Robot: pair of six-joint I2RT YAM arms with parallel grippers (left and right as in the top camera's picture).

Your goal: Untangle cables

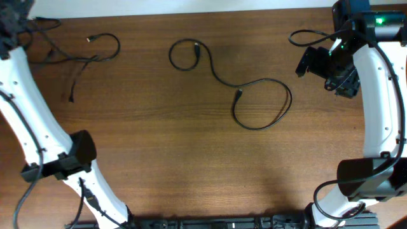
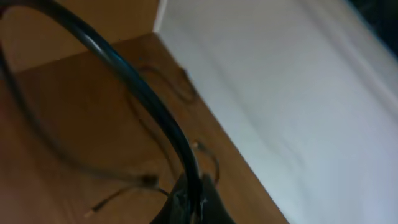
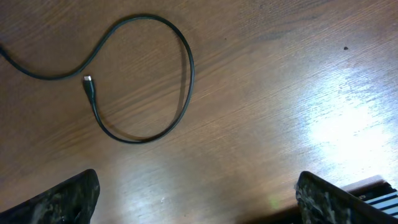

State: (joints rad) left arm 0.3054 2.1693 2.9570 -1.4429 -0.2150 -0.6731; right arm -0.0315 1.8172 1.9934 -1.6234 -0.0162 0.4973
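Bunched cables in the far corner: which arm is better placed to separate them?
Left. The left gripper sits by that bunch; the right gripper hangs far off, near the separate cable.

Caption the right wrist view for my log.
Right gripper open above the table, where one cable lies in a loose loop, plug end visible.

Brown wooden table (image 1: 178, 172) with side-to-side grain, filling nearly the whole overhead view. Along the far edge, 1 thin pale strip (image 1: 191, 5). In the left wrist view, all blurred: white wall (image 2: 292, 99) right against the table's edge, and at the corner a paler tan surface (image 2: 112, 18), too soft to name. In the right wrist view, bright glare (image 3: 339, 130) on the wood, with 1 small dark speck (image 3: 346, 48) nearby in the grain.
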